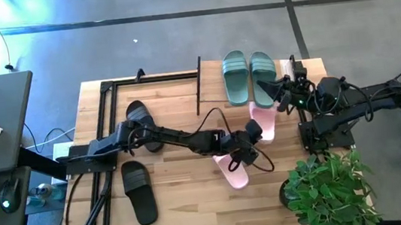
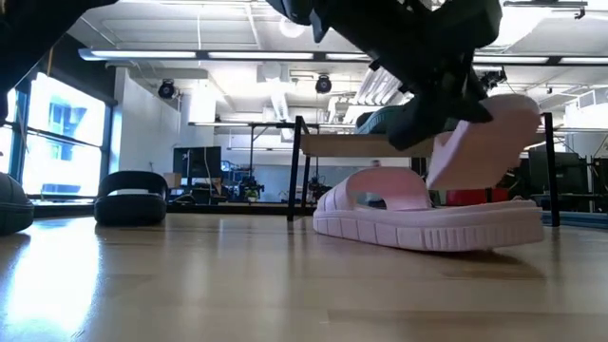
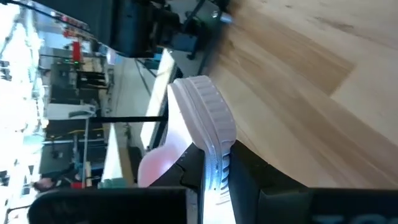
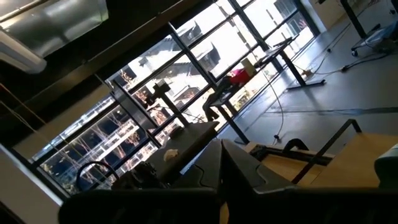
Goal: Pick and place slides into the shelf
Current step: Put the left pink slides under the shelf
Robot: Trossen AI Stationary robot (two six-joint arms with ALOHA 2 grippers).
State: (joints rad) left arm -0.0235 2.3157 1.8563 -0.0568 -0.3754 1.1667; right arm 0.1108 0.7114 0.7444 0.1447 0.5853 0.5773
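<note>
**Gripping a pink slide above the tabletop**

Reaching across from the left of the high view, the left end effector (image 1: 244, 147) is clamped on a light-pink slide (image 1: 254, 130); the left wrist view shows that slide's ribbed, moulded sole edge (image 3: 208, 118) pinched between the dark fingers. In the low view the held slide (image 2: 489, 133) is tilted, lifted above its partner. The second light-pink slide (image 1: 231, 171) lies flat on the butcher-block tabletop (image 1: 187, 197); its thick foam-like sole has a notched, toothed side and one wide smooth strap (image 2: 380, 185).

The shelf (image 1: 151, 78) is a frame of thin black metal posts at the far edge of the tabletop. The sage-green pair (image 1: 248, 75) lies side by side at the far edge, on the shelf's board, each with a ridged wide strap. One black slide (image 1: 141, 123) lies on the tabletop, left of the shelf, partly under the left arm; the other black slide (image 1: 138, 191) lies near the tabletop's near-left part, close to the first.

The right end effector (image 1: 264, 88) hangs near the green pair's heels; its fingers are shut. A leafy potted plant (image 1: 329, 189) stands at the near-right corner. No readable writing shows on any slide.
</note>
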